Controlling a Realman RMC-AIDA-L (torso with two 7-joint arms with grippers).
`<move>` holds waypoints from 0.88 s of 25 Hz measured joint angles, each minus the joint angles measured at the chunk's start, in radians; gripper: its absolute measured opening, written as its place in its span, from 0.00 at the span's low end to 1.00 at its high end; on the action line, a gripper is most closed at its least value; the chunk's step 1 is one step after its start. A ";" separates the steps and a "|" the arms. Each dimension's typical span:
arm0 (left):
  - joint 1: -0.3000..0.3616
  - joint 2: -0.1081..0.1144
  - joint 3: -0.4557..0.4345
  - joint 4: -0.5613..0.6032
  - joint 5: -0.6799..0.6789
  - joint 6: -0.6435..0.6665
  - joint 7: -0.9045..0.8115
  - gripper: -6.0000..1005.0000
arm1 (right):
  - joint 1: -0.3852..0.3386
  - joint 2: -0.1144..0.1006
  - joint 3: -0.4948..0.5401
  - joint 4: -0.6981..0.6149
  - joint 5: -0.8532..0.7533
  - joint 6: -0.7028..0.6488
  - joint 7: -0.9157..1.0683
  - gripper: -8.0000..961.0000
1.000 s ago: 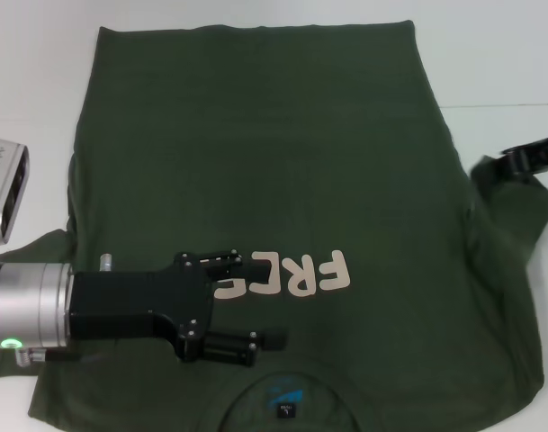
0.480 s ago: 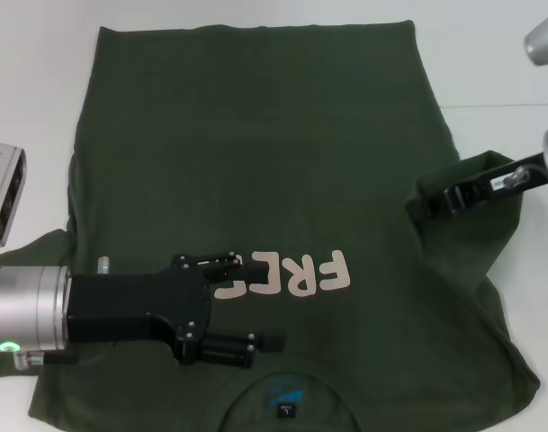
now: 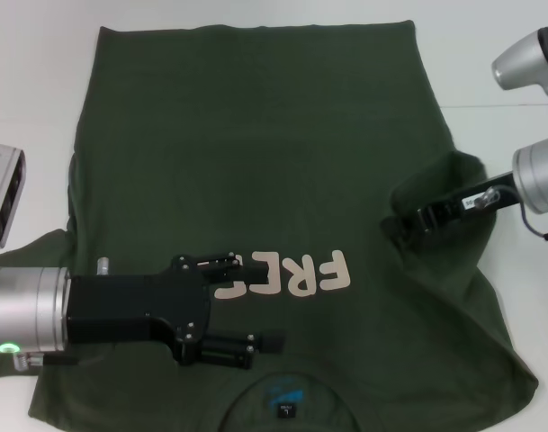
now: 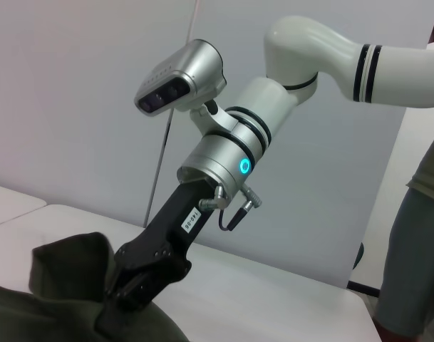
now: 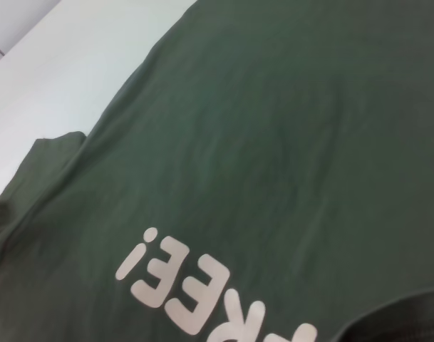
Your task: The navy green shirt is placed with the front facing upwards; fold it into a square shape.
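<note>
The left gripper (image 3: 260,306) is held low over the chest of the navy green shirt (image 3: 256,153), its fingers spread with one over the last cream letters at about seven o'clock. The shirt is spread front-up across the white table (image 3: 489,63). Farther off, at three o'clock, the right sleeve (image 3: 453,193) is pinched by the right gripper (image 3: 416,219) and lifted inward over the body.

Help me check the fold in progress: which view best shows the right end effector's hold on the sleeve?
The left wrist view: the right end effector appears side-on, pinching the navy green shirt raised off the table. The head view shows it from above, partly wrapped in fabric. The right wrist view shows mostly shirt.
</note>
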 joint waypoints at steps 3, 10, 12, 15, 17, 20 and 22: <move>0.001 0.000 0.000 -0.001 0.000 0.000 0.002 0.90 | 0.005 0.003 -0.008 0.018 0.002 0.008 -0.006 0.07; 0.008 -0.001 0.000 -0.001 0.000 0.000 0.003 0.90 | 0.015 0.015 -0.022 0.023 0.004 0.024 -0.007 0.09; 0.010 -0.002 0.000 -0.001 0.000 0.001 0.004 0.90 | 0.015 0.020 -0.027 0.023 0.004 0.029 -0.007 0.09; 0.013 -0.002 0.000 -0.001 0.000 0.002 0.007 0.90 | 0.016 0.027 -0.036 0.028 0.005 0.043 -0.003 0.10; 0.014 -0.002 0.000 -0.002 0.000 0.003 0.009 0.90 | 0.016 0.028 -0.041 0.040 0.005 0.053 -0.003 0.10; 0.015 -0.003 0.000 -0.009 0.000 0.003 0.013 0.90 | 0.017 0.028 -0.064 0.048 0.005 0.061 -0.006 0.11; 0.015 -0.003 0.000 -0.013 0.000 0.002 0.016 0.90 | 0.017 0.028 -0.081 0.049 0.005 0.065 -0.007 0.11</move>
